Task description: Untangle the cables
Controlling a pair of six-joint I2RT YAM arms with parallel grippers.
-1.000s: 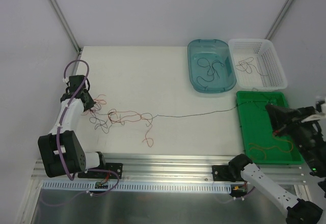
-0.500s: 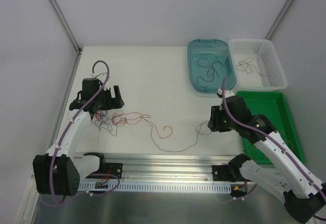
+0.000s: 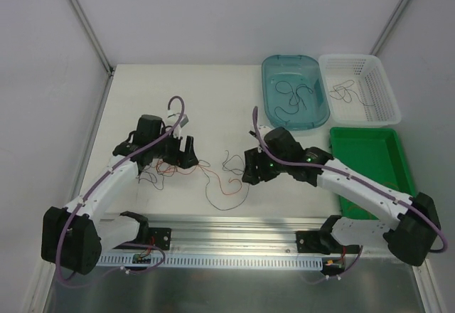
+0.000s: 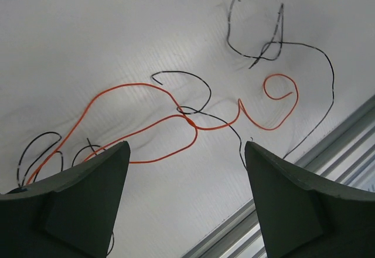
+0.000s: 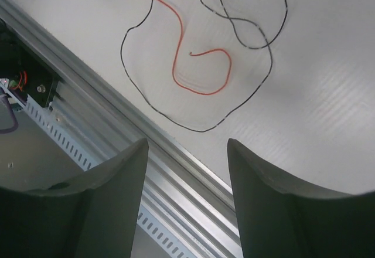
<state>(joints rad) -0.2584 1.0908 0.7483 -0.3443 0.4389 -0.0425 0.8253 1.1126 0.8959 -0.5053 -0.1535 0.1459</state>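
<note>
The cables (image 3: 202, 178) lie loose on the desk (image 3: 213, 99) near its front edge, between your two arms. The knotted end is tucked under the left gripper (image 3: 186, 155), and the slack trails toward the right gripper (image 3: 249, 171). Both sets of jaws are spread wide and hold nothing.

Expect these strands to be almost weightless, limp and springy. They will likely drag their neighbours along and curl back when released. They are thin enough to slip out of a loose pinch, so close fully and pull slowly.

The bundle's long axis runs left to right across the desk. In the left wrist view, the orange strand (image 4: 140, 84) sweeps out from below the left finger and crosses a black one at a small knot. That crossing is a poor place to grab.

In the right wrist view, the red strand (image 5: 179, 35) ends in a free hooked tip inside a wide black loop (image 5: 272, 64). That tip looks like your best hold. Pin the knotted end with the left jaws and draw the tip rightward.
</note>
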